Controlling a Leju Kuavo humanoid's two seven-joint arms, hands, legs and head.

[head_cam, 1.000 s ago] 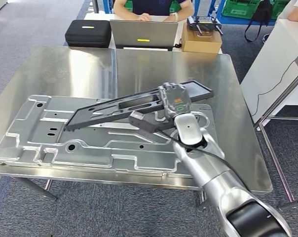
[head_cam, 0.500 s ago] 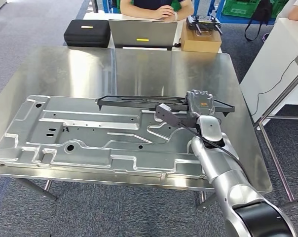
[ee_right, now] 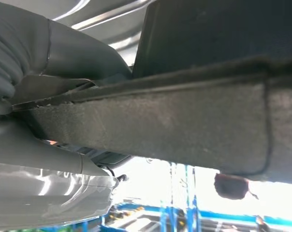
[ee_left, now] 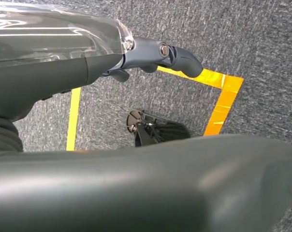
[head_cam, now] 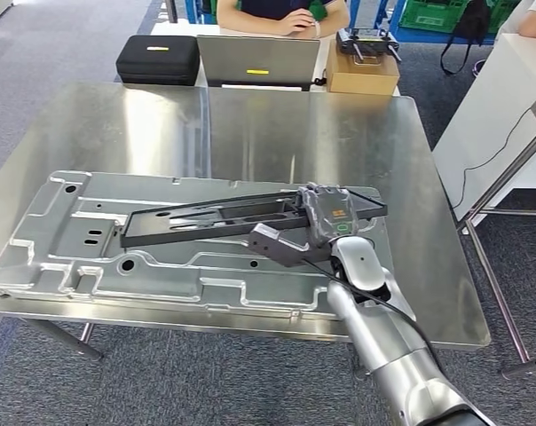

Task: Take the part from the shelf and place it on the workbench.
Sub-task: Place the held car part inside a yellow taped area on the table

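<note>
Off the shelf already. Right hand point(head_cam: 329, 216) gripping the long dark part point(head_cam: 211, 219), low over the workbench point(head_cam: 265, 124). Left to do: set down, let go. Left hand: empty.

Right arm extended forward, right hand point(head_cam: 328, 216) clasped around part point(head_cam: 205, 219).

Shiny steel bench point(head_cam: 265, 124) standing on grey carpet floor point(head_cam: 64, 35), large stamped metal panel point(head_cam: 152, 257) lying flat across its 6 o'clock half and reaching toward 9 o'clock, bare reflective surface stretching toward 12 o'clock
</note>
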